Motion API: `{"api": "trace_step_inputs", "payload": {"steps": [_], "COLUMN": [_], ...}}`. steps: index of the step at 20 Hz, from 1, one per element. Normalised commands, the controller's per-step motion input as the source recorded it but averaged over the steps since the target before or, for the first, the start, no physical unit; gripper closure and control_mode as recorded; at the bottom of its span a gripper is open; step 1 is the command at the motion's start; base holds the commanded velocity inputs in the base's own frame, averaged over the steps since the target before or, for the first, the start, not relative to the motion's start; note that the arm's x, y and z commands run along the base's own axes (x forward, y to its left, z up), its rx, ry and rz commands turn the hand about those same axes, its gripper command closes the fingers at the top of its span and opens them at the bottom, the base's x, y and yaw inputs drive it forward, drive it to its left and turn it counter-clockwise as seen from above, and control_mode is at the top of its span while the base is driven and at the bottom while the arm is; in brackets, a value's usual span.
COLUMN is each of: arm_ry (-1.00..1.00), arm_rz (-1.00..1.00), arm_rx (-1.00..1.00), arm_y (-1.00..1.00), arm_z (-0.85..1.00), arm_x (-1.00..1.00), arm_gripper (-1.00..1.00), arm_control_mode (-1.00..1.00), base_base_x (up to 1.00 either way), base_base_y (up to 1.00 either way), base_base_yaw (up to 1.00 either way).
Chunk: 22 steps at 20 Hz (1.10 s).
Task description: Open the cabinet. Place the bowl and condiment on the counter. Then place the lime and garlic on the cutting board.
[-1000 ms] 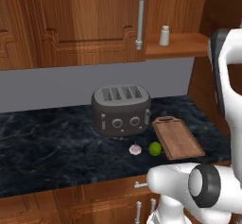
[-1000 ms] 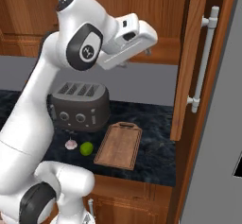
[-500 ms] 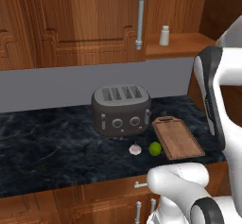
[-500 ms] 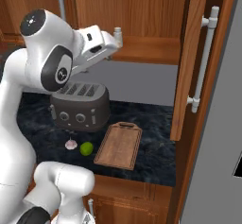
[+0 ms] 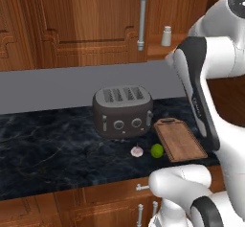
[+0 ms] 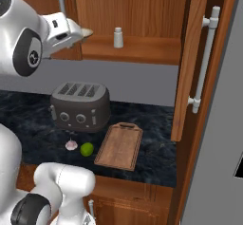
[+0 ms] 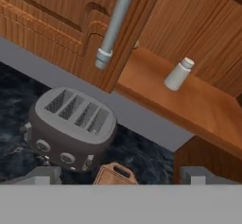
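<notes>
Two jaws stand wide, holding nothing, facing the cabinet (image 6: 142, 15); its right door hangs open, shaker (image 7: 178, 74) on the shelf at 1 o'clock. Below on the surface (image 5: 52, 149): toaster (image 5: 123, 111), garlic (image 5: 137, 151) touching-close to lime (image 5: 157, 150), cutting board (image 5: 179, 139) at lime's 3 o'clock.

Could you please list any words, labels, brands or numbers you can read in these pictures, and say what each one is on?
No text can be read.
The dark band on the robot's arm carries small pale lettering, too blurred to read.
The toaster has knobs but no legible label.
The shaker and cutting board are unmarked.
</notes>
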Motion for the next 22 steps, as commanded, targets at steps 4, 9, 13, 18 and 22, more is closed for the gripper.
{"api": "trace_step_inputs", "payload": {"steps": [4,9,13,18,22], "arm_ry": [0.00,0.00,0.00,0.00,0.00], "arm_rz": [0.00,-0.06,-0.11,-0.09,-0.08], "arm_rx": [0.20,0.16,0.16,0.16,0.12], "arm_y": [1.00,0.70,0.08,-0.06,0.00], "arm_z": [0.13,0.15,0.00,-0.06,-0.12], "arm_x": [0.50,0.88,0.84,0.70,0.79], "arm_gripper": [-1.00,-1.00,-1.00,-1.00,-1.00], "arm_control_mode": [-1.00,-1.00,-1.00,-1.00,-1.00], "base_base_x": [0.00,0.00,0.00,0.00,0.00], "base_base_y": [0.00,0.00,0.00,0.00,0.00], "base_base_yaw": [0.00,0.00,0.00,0.00,0.00]}}
